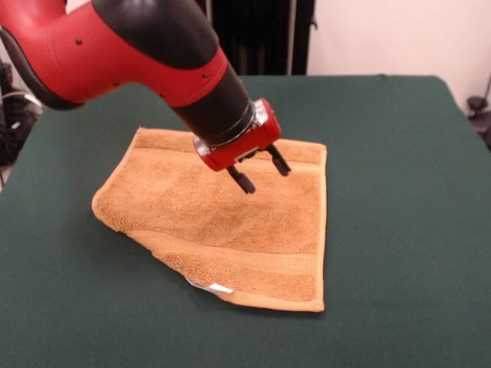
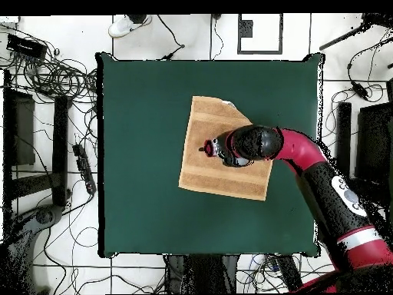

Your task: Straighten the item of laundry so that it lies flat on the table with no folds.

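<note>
The orange-tan towel (image 1: 222, 226) lies on the dark green table (image 1: 399, 192), mostly spread out. Its near left corner is folded, which leaves a slanted edge there, with the small white tag (image 1: 219, 288) showing at that fold. Woven bands run along the far and near edges. My gripper (image 1: 262, 174) hangs over the far middle of the towel, tilted, open and empty. The fingertips do not touch the cloth. In the overhead view the towel (image 2: 203, 173) sits right of the table's (image 2: 138, 154) centre, with the gripper (image 2: 206, 148) over it and the arm covering its right part.
Wide bare green table lies on all sides of the towel. Cables (image 2: 46, 77) and equipment lie on the floor around the table. A person's shoe (image 2: 123, 27) shows beyond the table's far edge in the overhead view.
</note>
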